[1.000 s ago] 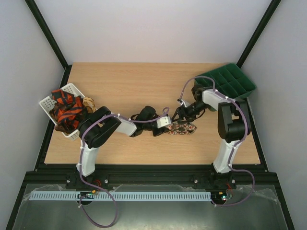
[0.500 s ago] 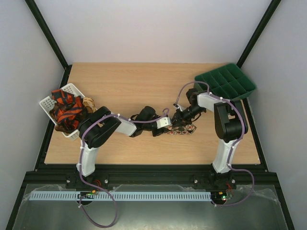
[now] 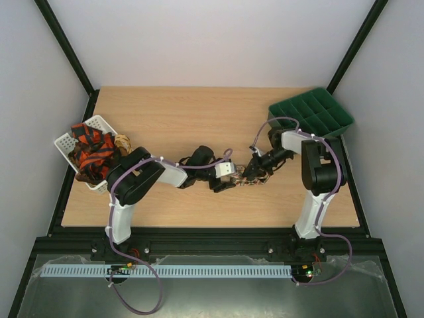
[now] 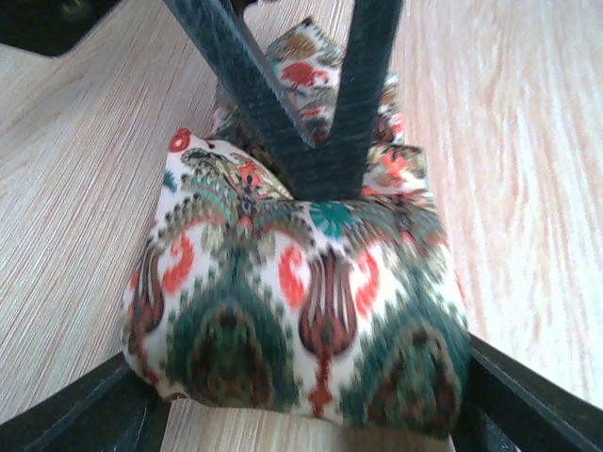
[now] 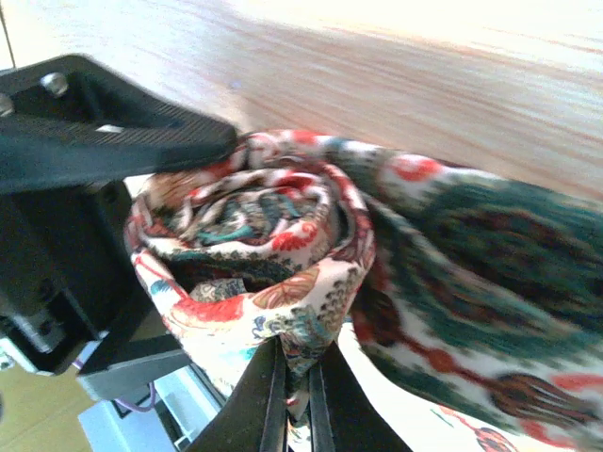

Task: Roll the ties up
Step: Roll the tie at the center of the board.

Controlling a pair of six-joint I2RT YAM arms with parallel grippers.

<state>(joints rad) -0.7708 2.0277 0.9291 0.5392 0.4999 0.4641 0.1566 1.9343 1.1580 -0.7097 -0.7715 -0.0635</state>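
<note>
1. A light wooden bench (image 3: 165,119) sits between plain white walls (image 3: 212,40).
2. Just off the bench's centre, toward 4 o'clock, lies the long narrow cream fabric necktie (image 3: 248,175) printed with red, green and brown flowers. It rests on the wood as a soft bundle. The right wrist view shows it wound into a loose spiral, with a flat length leading off to one side.
3. The left end effector (image 4: 306,377) is at the bundle's 9 o'clock side. Its jaws stand wide apart, one finger on each side of the cloth, clamping nothing.
4. The right end effector (image 5: 294,377) is at the 3 o'clock side. Its fingers are pressed together, pinching an edge of the spiral's outer layer.
5. At the bench's 9 o'clock edge, a white plastic basket (image 3: 66,142) holds a heap of red-orange and black patterned fabric ties (image 3: 93,154).
6. A dark green plastic compartment tray (image 3: 318,112) sits at the 2 o'clock corner.
</note>
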